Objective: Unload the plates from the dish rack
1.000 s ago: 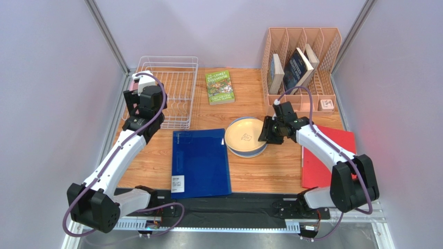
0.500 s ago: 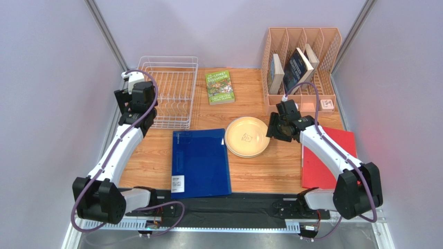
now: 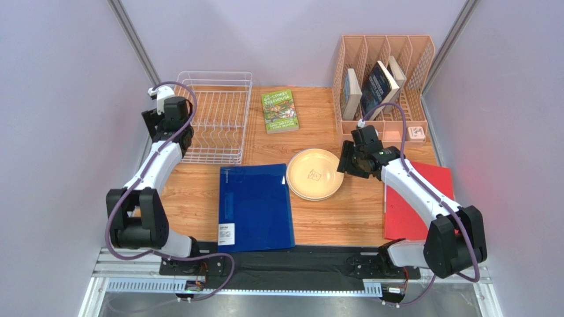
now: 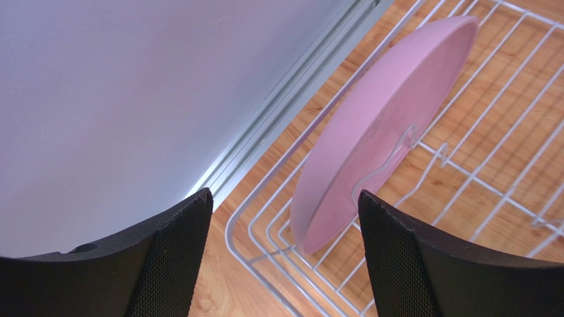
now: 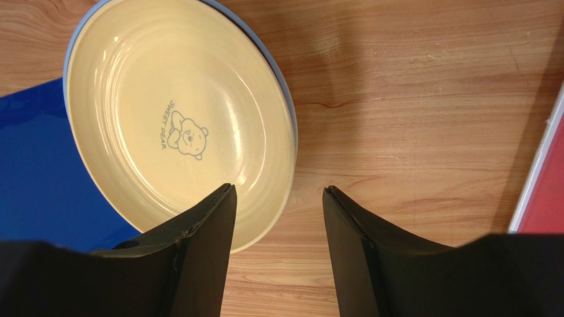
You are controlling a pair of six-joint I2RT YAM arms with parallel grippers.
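A pink plate (image 4: pixel 377 125) stands on edge, tilted, between the tines of the white wire dish rack (image 4: pixel 230 228) near its corner. My left gripper (image 4: pixel 284 197) hangs above it, open and empty. In the top view the left gripper (image 3: pixel 169 119) is at the rack's (image 3: pixel 213 74) left side and hides the pink plate. A pale yellow plate (image 5: pixel 132 79) with a bear mark lies flat on a light blue plate (image 5: pixel 288 105). My right gripper (image 5: pixel 279 190) is open and empty over the stack's (image 3: pixel 315 174) right edge, seen from above (image 3: pixel 345 164).
A blue folder (image 3: pixel 255 206) lies under the stack's left edge. A red folder (image 3: pixel 418 198) lies right of it. A green book (image 3: pixel 281 111) lies beside the rack. A peach lattice organiser (image 3: pixel 384 72) with books stands at the back right. Walls close both sides.
The yellow plate went from tilted on the blue plate to lying flat, and the right gripper has opened a little more. My left gripper moved back and left to the rack's left side.
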